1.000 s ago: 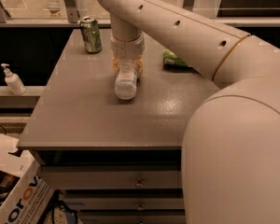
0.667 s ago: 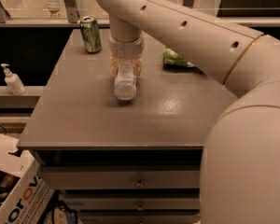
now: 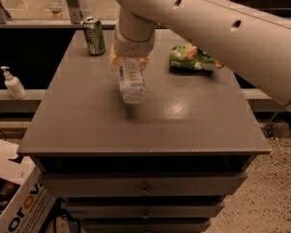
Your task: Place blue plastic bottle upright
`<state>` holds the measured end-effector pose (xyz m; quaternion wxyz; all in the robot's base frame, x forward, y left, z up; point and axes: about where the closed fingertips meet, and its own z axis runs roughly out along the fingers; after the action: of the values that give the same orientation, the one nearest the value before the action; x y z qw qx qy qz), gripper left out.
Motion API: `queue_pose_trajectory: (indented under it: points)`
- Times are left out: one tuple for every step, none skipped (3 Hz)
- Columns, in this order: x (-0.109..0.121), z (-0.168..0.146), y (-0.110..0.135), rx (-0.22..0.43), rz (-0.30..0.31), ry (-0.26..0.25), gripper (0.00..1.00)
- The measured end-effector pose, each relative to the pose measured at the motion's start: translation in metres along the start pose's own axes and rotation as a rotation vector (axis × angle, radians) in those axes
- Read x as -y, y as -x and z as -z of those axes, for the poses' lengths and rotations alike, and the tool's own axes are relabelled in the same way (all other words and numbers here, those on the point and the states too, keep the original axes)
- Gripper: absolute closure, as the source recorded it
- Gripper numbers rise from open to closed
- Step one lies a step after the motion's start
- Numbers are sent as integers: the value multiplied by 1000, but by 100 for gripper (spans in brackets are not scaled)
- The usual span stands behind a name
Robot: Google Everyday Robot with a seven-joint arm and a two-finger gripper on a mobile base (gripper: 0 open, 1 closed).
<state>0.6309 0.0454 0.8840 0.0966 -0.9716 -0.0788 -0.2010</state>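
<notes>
Gripping the bottle (image 3: 131,81) by its far end, the gripper (image 3: 130,64) holds it tilted just above the table (image 3: 87,125), base toward me. Uprighting seems under way; next, swing the base down and set it standing.

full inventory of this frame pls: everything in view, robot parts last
bottle: 1, clear with pale label, held tilted above the table's middle, base toward the camera
can: 1, green, upright, table's far left corner
bag: 1, green, lying on the table right of the bottle
dispenser: 1, white, ledge left of the table
box: 1, white with orange lettering, floor at lower left
table: 1, grey-brown top, drawers below
arm: 1, white, reaching in from the right
pincer: 1, yellowish fingers, shut on the bottle's upper end
</notes>
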Motion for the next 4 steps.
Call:
queue_pose_trajectory:
  points:
    - [-1, 1, 1, 1, 22, -11, 100]
    - [7, -3, 3, -15, 44, -87, 100]
    - [19, 2, -5, -89, 131, -229, 100]
    - [28, 13, -16, -188, 229, -315, 100]
